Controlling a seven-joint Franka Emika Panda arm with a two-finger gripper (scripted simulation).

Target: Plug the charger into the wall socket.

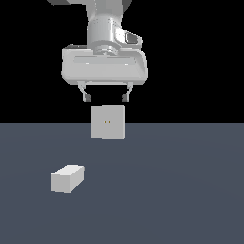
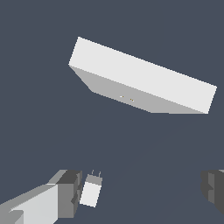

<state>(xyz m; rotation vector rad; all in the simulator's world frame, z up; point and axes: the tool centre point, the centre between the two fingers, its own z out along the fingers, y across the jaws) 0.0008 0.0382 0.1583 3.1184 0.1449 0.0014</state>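
The charger [image 1: 68,178] is a small off-white block lying on the dark floor at the exterior view's lower left; the wrist view shows the charger [image 2: 91,191] with two thin prongs at one end, close beside one finger. The wall socket [image 1: 108,122] stands upright as a flat square block with two tiny yellowish dots on its face, and the wrist view sees the wall socket [image 2: 140,78] from above. My gripper [image 1: 106,98] hangs open above the socket with nothing between its fingers [image 2: 65,194].
The grey floor [image 1: 181,190] stretches around both blocks, with a black background behind it. Nothing else stands on it.
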